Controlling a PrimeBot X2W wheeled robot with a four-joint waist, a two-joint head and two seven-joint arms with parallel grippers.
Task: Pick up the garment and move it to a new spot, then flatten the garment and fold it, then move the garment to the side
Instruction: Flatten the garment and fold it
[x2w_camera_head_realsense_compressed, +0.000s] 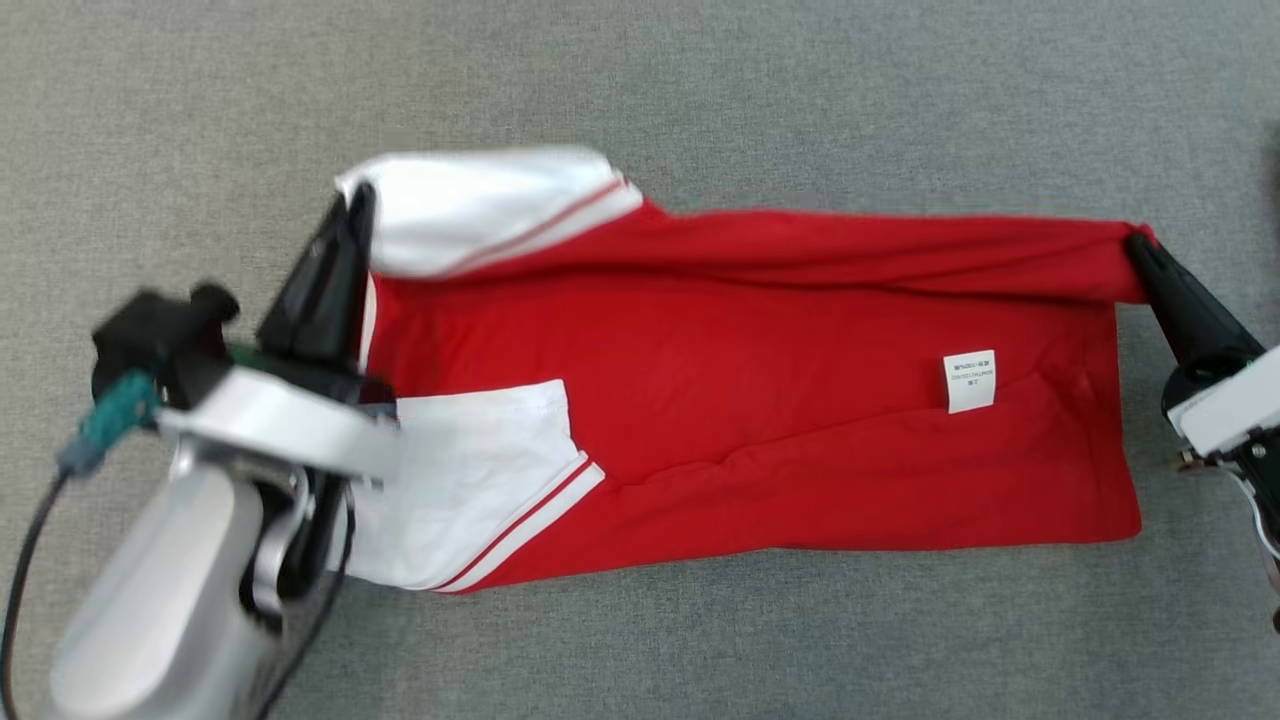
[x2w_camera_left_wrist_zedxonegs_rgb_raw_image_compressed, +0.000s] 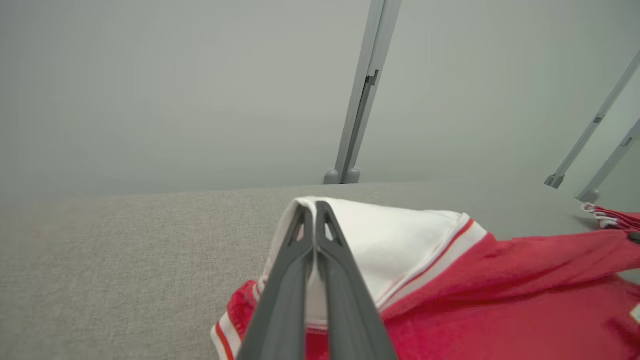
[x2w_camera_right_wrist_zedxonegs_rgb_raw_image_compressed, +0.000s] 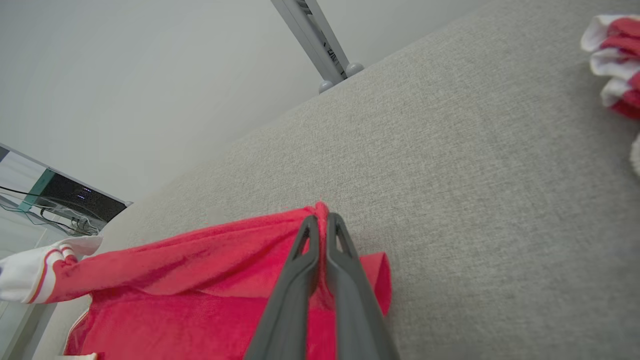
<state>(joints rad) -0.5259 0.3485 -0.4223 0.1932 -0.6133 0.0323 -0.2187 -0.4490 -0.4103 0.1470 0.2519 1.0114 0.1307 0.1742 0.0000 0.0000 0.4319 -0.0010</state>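
Observation:
The garment (x2w_camera_head_realsense_compressed: 740, 400) is a red shirt with white sleeves trimmed in red stripes, lying sideways on the grey cloth-covered table (x2w_camera_head_realsense_compressed: 700, 90) with a white label showing. Its far edge is lifted and stretched between both grippers. My left gripper (x2w_camera_head_realsense_compressed: 358, 200) is shut on the white sleeve end at the left; the left wrist view shows the garment (x2w_camera_left_wrist_zedxonegs_rgb_raw_image_compressed: 450, 280) pinched at the left gripper (x2w_camera_left_wrist_zedxonegs_rgb_raw_image_compressed: 314, 206). My right gripper (x2w_camera_head_realsense_compressed: 1138, 240) is shut on the red hem corner at the right, and in the right wrist view the garment (x2w_camera_right_wrist_zedxonegs_rgb_raw_image_compressed: 200, 280) is clamped by the right gripper (x2w_camera_right_wrist_zedxonegs_rgb_raw_image_compressed: 321, 217).
Another red and white cloth heap (x2w_camera_right_wrist_zedxonegs_rgb_raw_image_compressed: 615, 60) lies at the table's far right in the right wrist view. Grey metal posts (x2w_camera_left_wrist_zedxonegs_rgb_raw_image_compressed: 362, 90) stand beyond the table's far edge. Bare grey table surrounds the garment on all sides.

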